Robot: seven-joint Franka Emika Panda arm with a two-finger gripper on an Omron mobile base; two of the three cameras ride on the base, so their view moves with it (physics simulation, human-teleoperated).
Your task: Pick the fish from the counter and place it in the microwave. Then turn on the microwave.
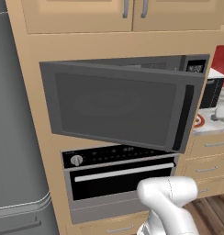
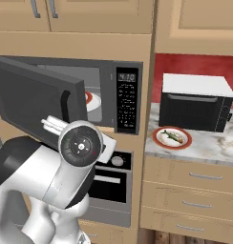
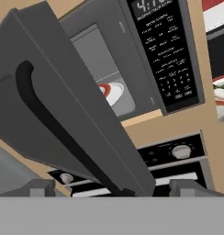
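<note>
My gripper [image 3: 111, 190] stands wide open and empty, just near the black curved handle [image 3: 54, 124] of the wide dark grey microwave [image 2: 90, 97], whose smooth matte door [image 1: 118, 108] hangs ajar. I judge I should swing that door fully clear before reaching right. The slender olive-green fish [image 2: 171, 137] lies on a red-rimmed white plate [image 2: 159, 140] on the pale marbled worktop [image 2: 204, 145].

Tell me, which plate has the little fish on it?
The red-rimmed plate on the counter, in front of the black toaster oven, holds the fish. The other red-rimmed plate sits inside the open microwave and looks bare.
</note>
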